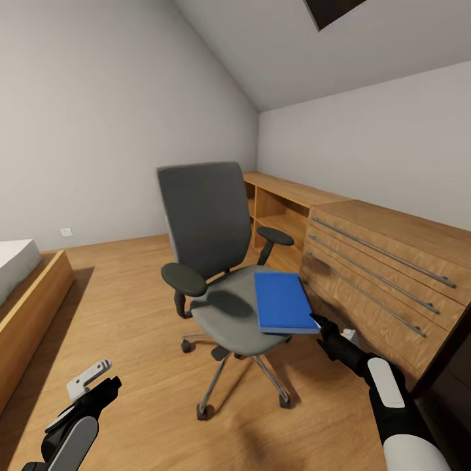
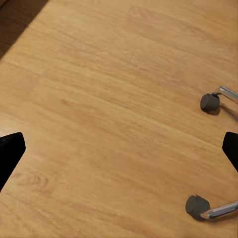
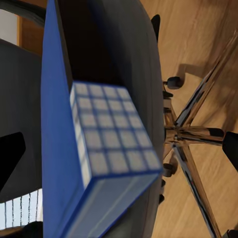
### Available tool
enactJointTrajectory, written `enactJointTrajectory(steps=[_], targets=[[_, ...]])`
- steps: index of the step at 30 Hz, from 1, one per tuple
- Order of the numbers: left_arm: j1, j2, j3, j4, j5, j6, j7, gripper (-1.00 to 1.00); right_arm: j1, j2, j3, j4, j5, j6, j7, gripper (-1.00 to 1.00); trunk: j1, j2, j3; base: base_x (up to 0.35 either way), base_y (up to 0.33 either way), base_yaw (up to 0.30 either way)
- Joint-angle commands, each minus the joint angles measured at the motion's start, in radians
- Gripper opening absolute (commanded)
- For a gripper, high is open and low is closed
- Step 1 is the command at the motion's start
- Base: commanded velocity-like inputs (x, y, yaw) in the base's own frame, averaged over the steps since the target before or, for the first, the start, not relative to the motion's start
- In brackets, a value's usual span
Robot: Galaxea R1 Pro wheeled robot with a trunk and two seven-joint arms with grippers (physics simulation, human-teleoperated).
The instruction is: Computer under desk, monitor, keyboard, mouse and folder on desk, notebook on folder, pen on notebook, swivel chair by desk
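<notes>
Lying at centre frame on the grey-seated, chrome-legged swivel chair (image 1: 222, 288), overhanging its edge, flat blue folder (image 1: 282, 302); reaching toward it, wide-spread black right gripper (image 1: 322, 325), likely risking nudging it floorward through misaligned closure.

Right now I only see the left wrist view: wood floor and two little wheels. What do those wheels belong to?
Observer: A grey swivel chair; those are casters on its base.
Operator: Is anything on it?
Observer: A blue folder lies on the seat, its corner poking past the front edge.
Operator: Where's my other pincer?
Observer: The right pincer is at the folder's near corner, jaws wide open, not gripping it.
Operator: What's beside the chair?
Observer: A wooden dresser with long metal handles.
</notes>
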Motion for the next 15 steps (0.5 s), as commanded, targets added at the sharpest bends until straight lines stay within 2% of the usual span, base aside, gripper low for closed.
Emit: enactJointTrajectory(steps=[1,15], targets=[[-0.001,0.001,-0.002,-0.001,0.005,0.003,0.007,1.00,-0.001,0.000,-0.003,0.000,0.002,0.006,0.004,1.00,0.000,0.000,-0.001,0.025,0.013,0.000],[-0.001,0.002,-0.002,0.000,0.007,0.003,0.007,1.00,-0.001,0.000,-0.003,0.003,0.003,0.006,0.004,1.00,0.000,0.000,-0.001,0.038,0.033,0.000]])
